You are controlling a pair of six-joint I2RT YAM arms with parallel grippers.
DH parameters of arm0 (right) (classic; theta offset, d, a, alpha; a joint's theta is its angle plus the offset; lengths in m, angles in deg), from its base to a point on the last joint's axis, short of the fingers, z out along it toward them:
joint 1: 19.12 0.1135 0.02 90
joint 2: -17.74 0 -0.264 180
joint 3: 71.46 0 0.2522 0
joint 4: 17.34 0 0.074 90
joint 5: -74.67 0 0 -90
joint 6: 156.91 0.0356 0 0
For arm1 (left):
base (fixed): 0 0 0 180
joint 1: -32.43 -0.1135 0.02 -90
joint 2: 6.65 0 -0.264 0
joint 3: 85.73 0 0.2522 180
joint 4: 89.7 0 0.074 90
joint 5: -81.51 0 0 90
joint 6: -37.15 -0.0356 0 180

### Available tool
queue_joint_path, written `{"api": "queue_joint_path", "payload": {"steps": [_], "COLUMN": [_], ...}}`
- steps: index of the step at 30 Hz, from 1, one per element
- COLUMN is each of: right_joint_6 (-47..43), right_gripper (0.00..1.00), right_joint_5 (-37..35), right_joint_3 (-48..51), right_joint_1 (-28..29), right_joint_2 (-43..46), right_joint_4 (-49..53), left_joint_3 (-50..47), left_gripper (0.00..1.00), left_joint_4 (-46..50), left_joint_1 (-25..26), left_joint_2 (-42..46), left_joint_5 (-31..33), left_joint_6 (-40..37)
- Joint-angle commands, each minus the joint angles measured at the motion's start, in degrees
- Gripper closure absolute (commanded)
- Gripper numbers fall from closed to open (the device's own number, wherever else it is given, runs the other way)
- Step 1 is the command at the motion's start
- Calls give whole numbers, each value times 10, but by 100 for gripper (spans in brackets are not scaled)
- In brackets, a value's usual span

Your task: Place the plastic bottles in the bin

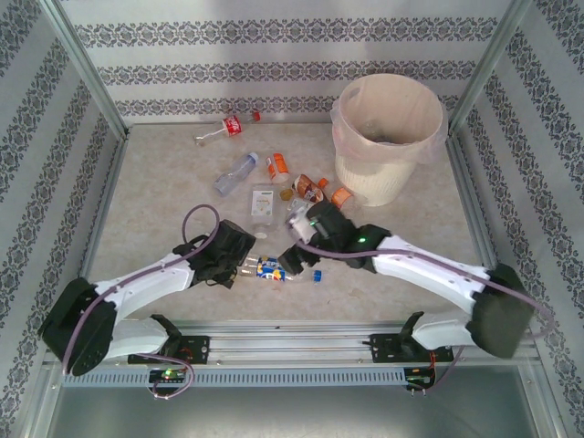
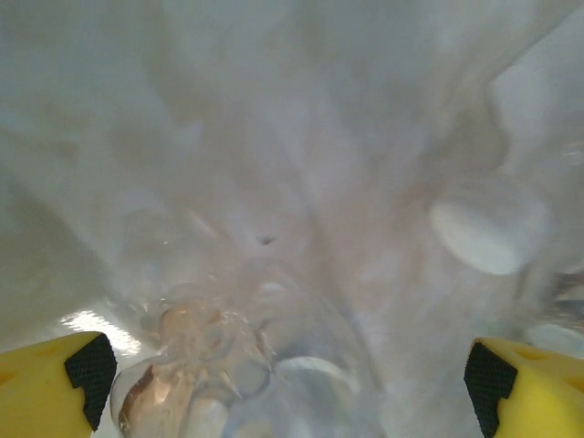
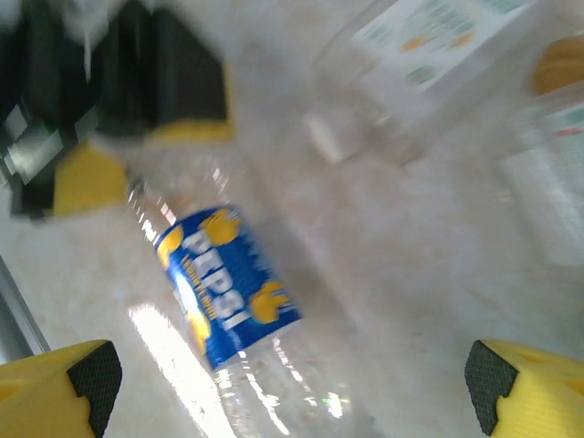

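Blue-labelled bottle [image 1: 269, 267] flanked just below centre | left fingers [image 2: 89, 370], right fingers [image 3: 91, 379] spread wide, nothing held | risk: bottle may be knocked aside if reached by both together

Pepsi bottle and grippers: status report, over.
Left gripper open, right gripper open, both at the Pepsi bottle, only the left one low. Bottle lying flat, ungripped. Other bottles between it and the bin.

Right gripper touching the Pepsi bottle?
Apart. In the right wrist view, the Pepsi bottle lies between the fingertips of the right gripper, which is open. Bare table shows on both sides of the bottle.
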Motion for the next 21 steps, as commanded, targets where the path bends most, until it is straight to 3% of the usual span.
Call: {"api": "queue_joint_path", "payload": {"steps": [1,5,7,10,15,17,21], "right_joint_6": [-70,-144,-172,-170,-163,-156,-148], "right_gripper": [3,3,3,5,8,11,28], "right_joint_5": [-30,-20,-49,-113,-147,-147,-159], "right_joint_3": [-45,-79,-96,-132,-162,-179,-187], "right_joint_1": [38,80,95,99,99,99,100], "right_joint_2": [-81,-169,-205,-253,-293,-310,-323], "right_joint_4": [7,12,14,30,23,26,10], "left_joint_3": [3,-5,-11,-27,-43,-42,-26], "left_gripper": [0,0,0,0,0,0,0], "left_joint_4": [19,38,54,67,75,79,79], "left_joint_1": [-15,-33,-47,-72,-117,-140,-161], "left_joint_2": [44,93,121,159,198,198,195], "left_joint_5": [56,83,92,95,79,65,62], "left_joint_6": [4,-15,-25,-38,-68,-85,-131]}}
